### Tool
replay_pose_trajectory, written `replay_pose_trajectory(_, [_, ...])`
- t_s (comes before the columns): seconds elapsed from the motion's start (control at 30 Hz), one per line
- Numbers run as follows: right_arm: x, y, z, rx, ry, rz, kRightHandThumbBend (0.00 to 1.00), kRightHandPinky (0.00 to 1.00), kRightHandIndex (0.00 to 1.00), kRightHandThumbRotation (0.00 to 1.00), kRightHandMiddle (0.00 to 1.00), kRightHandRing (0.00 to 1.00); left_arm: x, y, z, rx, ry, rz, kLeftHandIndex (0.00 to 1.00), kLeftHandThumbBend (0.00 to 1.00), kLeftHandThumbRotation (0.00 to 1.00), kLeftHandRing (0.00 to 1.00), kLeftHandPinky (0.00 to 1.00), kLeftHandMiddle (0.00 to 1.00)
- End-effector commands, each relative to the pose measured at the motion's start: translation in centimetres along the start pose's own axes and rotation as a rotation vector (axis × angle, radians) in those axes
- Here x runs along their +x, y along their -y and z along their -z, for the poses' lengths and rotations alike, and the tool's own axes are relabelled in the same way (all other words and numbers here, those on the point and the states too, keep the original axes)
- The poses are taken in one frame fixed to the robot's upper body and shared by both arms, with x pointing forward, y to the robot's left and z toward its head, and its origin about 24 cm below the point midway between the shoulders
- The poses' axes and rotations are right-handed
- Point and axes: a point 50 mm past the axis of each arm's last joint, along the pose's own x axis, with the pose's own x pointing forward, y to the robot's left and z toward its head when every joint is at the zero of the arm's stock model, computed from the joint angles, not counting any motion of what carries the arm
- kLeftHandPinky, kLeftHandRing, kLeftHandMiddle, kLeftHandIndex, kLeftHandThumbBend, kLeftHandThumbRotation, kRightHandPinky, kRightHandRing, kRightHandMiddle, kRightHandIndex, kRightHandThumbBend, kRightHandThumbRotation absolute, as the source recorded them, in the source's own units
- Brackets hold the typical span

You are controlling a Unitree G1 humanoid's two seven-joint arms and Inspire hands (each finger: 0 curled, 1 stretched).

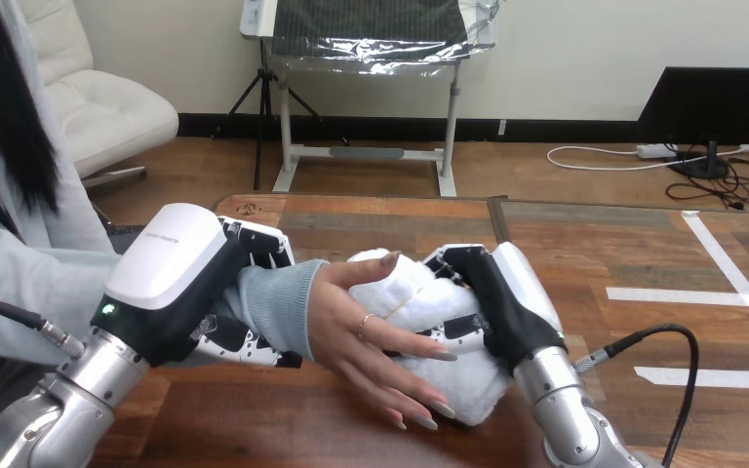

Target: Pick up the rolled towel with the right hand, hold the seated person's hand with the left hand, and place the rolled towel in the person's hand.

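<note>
Rolled towel (424, 288) | right hand (497, 302) grasps it | person's hand (351, 317) rests on it | left hand (176, 261) clasps person's wrist (278, 302)

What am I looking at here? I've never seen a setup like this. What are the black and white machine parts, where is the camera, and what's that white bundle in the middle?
This is a humanoid robot, seen from a camera on its own head that looks down over a wooden table. The silver arms coming in from below are the robot's own, and each ends in a black and white mechanical hand. A person sits at the left side. The left hand is wrapped round the person's sleeved wrist. The right hand grips a white rolled towel and presses it against the palm of the person's hand, whose fingers lie spread open over the towel.
</note>
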Motion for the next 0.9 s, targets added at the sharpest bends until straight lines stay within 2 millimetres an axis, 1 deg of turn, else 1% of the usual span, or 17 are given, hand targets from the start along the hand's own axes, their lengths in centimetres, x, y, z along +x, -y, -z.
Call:
replay_pose_trajectory(0.0, [1.2, 0.4, -2.5, 0.061, 0.148, 0.024, 0.79, 0.25, 0.42, 0.00, 0.42, 0.30, 3.0, -1.7, -1.4, -0.007, 0.125, -0.112, 0.37, 1.00, 0.18, 0.30, 0.28, 0.35])
replay_pose_trajectory(0.43, [0.4, 0.8, -3.6, 0.152, 0.270, 0.010, 0.78, 0.23, 0.42, 0.00, 0.41, 0.29, 3.2, -1.3, -1.5, -0.028, 0.130, -0.096, 0.37, 1.00, 0.19, 0.30, 0.27, 0.35])
replay_pose_trajectory(0.87, [-0.8, 1.7, -4.8, 0.167, 0.388, 0.006, 0.78, 0.23, 0.42, 0.00, 0.40, 0.28, 3.4, -0.8, -1.7, -0.041, 0.133, -0.087, 0.38, 1.00, 0.19, 0.30, 0.27, 0.35])
